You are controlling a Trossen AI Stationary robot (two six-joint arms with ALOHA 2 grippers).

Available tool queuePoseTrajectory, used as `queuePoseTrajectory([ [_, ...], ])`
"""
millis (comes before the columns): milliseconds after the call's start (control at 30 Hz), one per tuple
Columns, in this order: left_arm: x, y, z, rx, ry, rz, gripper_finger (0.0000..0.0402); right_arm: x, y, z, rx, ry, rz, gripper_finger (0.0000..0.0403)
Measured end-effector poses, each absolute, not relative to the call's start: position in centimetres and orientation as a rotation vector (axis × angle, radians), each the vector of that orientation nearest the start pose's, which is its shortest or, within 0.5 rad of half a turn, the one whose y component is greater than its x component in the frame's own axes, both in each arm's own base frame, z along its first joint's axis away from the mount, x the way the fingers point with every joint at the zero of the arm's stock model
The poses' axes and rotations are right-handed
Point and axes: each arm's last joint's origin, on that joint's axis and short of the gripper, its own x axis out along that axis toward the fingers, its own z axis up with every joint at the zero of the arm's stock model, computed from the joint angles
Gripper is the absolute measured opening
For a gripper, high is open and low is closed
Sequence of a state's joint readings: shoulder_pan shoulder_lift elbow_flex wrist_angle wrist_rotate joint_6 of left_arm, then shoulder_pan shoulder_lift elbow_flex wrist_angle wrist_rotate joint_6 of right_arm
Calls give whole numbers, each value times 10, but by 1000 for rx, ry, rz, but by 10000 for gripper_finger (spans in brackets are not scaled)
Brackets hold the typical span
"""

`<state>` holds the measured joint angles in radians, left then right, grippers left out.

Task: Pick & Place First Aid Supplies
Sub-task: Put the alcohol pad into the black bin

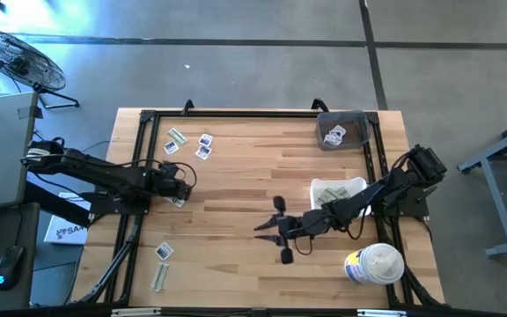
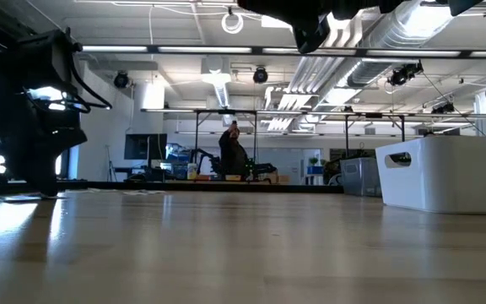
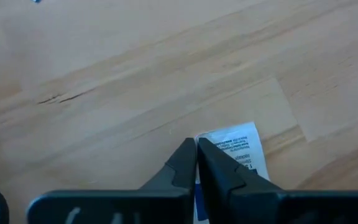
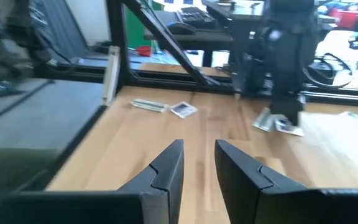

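A small square white sachet with dark blue print (image 3: 238,146) lies on the wood by the table's left side (image 1: 177,202). My left gripper (image 3: 196,144) stands over it, shut, with its tips at the sachet's edge (image 1: 180,187). My right gripper (image 4: 199,149) hovers open over the table's middle (image 1: 271,231), touching nothing. More packets lie flat on the table: a pale strip (image 1: 176,139) and sachets (image 1: 204,145) far left, and a sachet (image 1: 164,251) and a strip (image 1: 159,277) near left. My left gripper has its shut fingertips (image 3: 188,155) on the sachet's edge near one corner (image 3: 209,138), coming down at a slant from above. The rest of the sachet lies flat on the table beside and under the fingers. Whether the edge sits between the pads is hidden by the fingers.
A white bin with pale strips (image 1: 337,189) sits right of centre and also shows in the low view (image 2: 450,173). A grey tray holding a sachet (image 1: 341,130) is at the far right corner. A large white tub (image 1: 374,264) stands near right. Black frame rails (image 1: 236,113) border the table.
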<state>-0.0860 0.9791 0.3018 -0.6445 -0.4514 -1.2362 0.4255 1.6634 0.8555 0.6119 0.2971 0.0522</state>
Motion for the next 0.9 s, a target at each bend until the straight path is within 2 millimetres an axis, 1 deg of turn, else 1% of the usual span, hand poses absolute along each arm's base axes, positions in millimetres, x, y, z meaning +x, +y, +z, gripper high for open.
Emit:
queuePoseTrajectory([
  [100,132,1,132,-740,862,979,9,323,136,211,-34,193,84,85],
  [233,149,-1,151,-762,795,891,2,323,135,209,-43,211,79,85],
  [300,160,-3,162,-775,749,800,3,322,136,209,-64,213,92,85],
  [400,175,-7,176,-802,663,626,4,322,137,208,-139,221,111,85],
  [533,191,-18,192,-809,526,406,4,322,145,200,-267,221,146,85],
  [633,197,-28,196,-793,474,325,4,326,152,190,-337,215,166,85],
  [700,202,-34,196,-791,447,299,4,335,157,189,-365,217,167,85],
  [800,208,-43,189,-786,464,277,4,351,163,188,-417,250,170,95],
  [900,218,-53,181,-797,466,235,4,366,172,181,-501,308,133,117],
])
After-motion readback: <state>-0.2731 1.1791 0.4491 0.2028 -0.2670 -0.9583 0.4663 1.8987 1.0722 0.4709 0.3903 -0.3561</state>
